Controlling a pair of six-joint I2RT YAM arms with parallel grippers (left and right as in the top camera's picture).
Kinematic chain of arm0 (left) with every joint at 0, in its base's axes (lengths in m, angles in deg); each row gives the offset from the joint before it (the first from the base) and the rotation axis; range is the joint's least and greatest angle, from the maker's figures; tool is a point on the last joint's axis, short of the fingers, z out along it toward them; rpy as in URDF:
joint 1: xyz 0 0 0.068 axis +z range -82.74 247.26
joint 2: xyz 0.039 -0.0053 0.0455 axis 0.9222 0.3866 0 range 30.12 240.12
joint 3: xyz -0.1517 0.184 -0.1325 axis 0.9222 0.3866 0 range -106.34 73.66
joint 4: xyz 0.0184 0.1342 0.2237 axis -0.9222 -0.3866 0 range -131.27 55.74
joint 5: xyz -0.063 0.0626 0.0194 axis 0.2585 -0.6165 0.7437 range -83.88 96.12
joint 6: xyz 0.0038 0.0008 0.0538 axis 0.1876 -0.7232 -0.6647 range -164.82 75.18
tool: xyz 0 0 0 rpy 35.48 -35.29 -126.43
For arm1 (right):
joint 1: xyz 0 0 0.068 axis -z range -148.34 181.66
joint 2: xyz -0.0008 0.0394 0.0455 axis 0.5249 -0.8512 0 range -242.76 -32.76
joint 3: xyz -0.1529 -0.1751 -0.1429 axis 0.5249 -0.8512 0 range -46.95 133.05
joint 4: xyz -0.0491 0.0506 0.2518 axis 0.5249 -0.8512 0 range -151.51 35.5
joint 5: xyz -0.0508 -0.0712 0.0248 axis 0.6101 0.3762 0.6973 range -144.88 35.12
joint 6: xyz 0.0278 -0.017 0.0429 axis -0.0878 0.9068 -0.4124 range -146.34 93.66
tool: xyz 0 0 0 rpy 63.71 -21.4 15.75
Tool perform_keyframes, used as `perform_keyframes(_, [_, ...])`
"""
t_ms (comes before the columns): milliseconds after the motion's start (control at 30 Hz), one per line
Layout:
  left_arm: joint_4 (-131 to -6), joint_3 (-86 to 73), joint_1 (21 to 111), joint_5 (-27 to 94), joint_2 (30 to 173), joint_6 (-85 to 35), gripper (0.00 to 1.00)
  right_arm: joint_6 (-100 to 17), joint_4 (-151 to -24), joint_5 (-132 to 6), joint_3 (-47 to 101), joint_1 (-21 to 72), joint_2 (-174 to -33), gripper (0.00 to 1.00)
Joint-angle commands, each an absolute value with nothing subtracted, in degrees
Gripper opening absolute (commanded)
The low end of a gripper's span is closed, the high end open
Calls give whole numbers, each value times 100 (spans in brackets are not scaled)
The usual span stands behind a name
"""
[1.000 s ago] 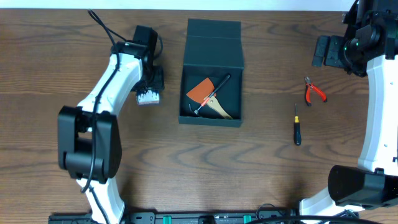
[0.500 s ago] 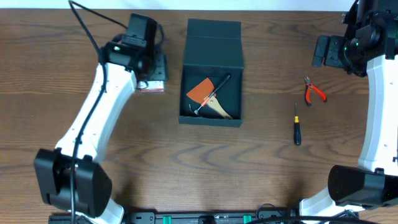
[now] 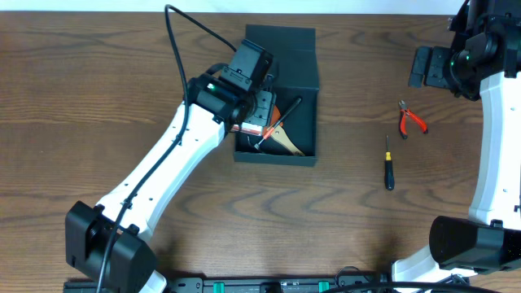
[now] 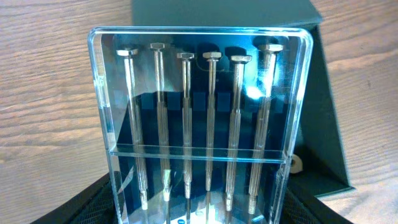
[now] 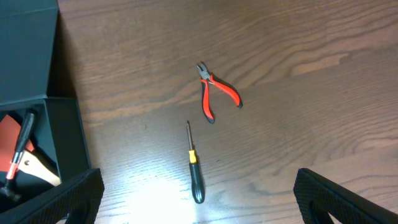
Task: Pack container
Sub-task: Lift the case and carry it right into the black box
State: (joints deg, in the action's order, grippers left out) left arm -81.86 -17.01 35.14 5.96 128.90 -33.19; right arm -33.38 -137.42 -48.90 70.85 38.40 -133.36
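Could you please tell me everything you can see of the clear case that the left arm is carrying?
The clear case is a flat, see-through plastic box with rounded corners and a blue backing. Six silver drivers lie side by side inside, crossed by a clear ridge. It looks closed. The left gripper holds it by one end over the left side of the open container. Nothing else visibly touches it.
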Motion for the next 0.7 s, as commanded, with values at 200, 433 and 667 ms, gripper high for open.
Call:
perform_keyframes(200, [-8306,-1850,3304,567,13203,-3310,62,-3402,-13749,-4910,7133,3838,-13285,99])
perform_keyframes(433, [-8302,-1850,3208,567,13717,-3288,62,-3402,-13749,-4910,7133,3838,-13283,99])
perform_keyframes(667, [-8214,-1850,3219,565,14114,-3281,62,-3404,-13749,-4910,7133,3838,-13285,99])
